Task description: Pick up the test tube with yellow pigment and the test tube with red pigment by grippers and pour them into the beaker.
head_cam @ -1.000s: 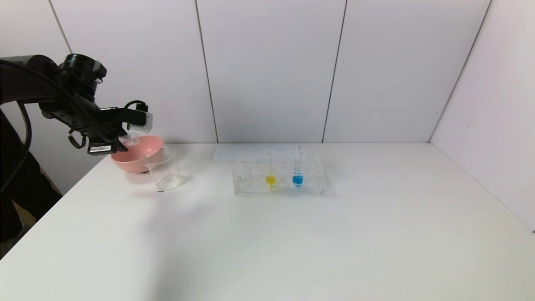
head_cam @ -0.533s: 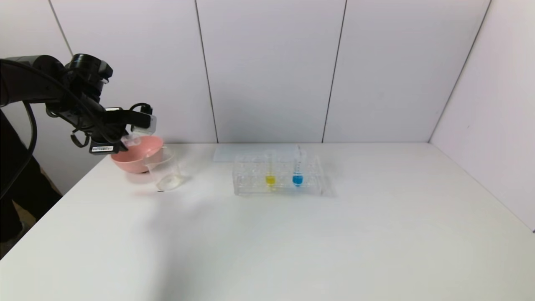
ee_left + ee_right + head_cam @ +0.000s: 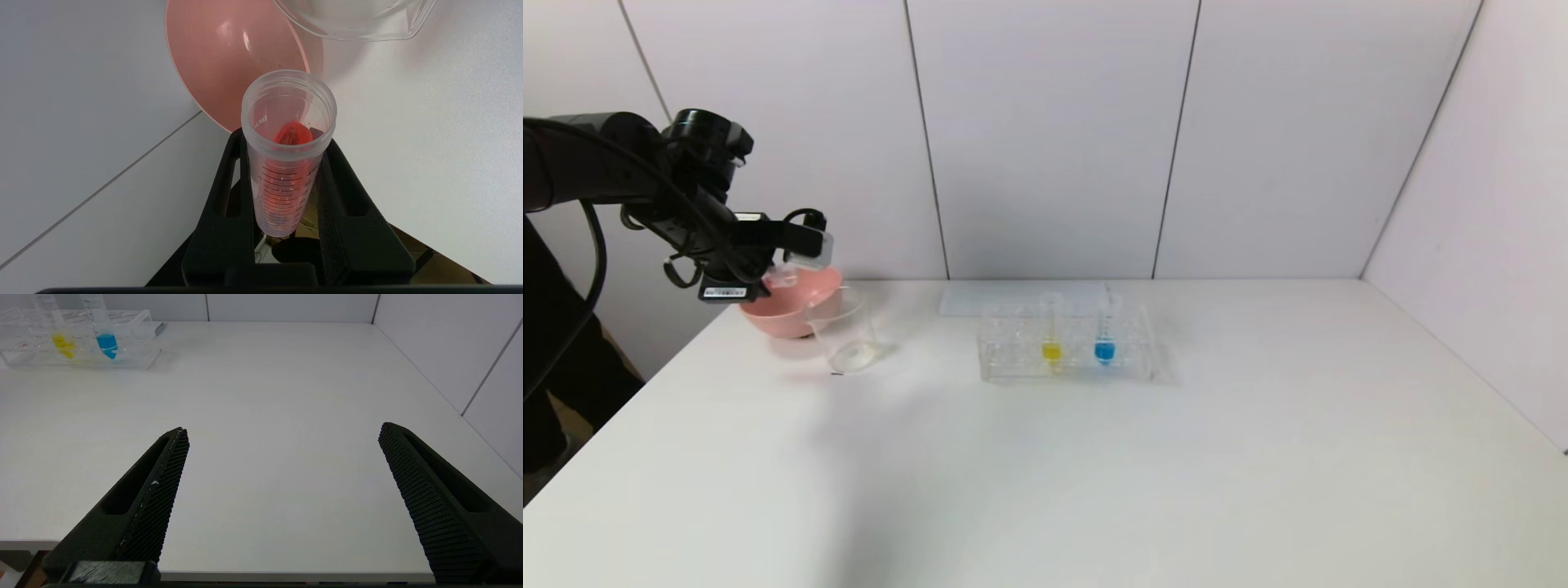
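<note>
My left gripper (image 3: 772,273) is shut on the test tube with red pigment (image 3: 286,171) and holds it tilted, close to level, above the table's far left corner. In the left wrist view the fingers (image 3: 222,192) clamp the tube's sides, red liquid lies along the inside, and its open mouth points over the pink bowl's rim. The clear beaker (image 3: 845,331) stands just right of the bowl and also shows in the left wrist view (image 3: 359,22). The test tube with yellow pigment (image 3: 1051,336) stands upright in the rack. My right gripper (image 3: 282,430) is open and empty, low at the table's front edge.
A pink bowl (image 3: 800,306) sits behind and left of the beaker, under my left gripper. The clear boxy rack (image 3: 1013,359) stands mid-table and also holds a blue-liquid tube (image 3: 1104,336). White wall panels close the back and right sides.
My left arm has shifted a little to the right, toward the beaker, with the red tube still gripped. The rack, beaker and bowl have not moved.
</note>
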You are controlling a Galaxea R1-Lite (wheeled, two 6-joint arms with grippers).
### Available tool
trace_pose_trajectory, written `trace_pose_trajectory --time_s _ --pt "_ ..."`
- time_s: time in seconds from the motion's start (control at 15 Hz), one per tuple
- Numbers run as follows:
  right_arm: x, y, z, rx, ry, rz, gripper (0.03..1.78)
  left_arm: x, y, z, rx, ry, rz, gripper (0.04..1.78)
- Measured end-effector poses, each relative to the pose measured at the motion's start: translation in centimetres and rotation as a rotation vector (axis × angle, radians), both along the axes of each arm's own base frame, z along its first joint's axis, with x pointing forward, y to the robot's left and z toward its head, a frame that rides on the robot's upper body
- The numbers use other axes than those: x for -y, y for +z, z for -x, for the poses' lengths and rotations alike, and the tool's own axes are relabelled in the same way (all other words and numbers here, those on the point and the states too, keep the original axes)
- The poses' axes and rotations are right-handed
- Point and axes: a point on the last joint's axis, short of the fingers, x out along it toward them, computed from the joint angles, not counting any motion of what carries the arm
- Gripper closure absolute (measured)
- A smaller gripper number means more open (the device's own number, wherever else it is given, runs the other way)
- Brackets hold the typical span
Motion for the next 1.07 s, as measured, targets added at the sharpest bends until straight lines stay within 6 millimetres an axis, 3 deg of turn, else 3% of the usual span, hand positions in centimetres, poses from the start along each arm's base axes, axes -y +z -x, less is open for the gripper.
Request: trace_pose_trajectory --time_s 1.07 --pt "0.0 0.0 0.0 0.0 0.0 0.0 0.11 1.03 -0.34 -0.62 0.008 -0.024 -0.075 1.37"
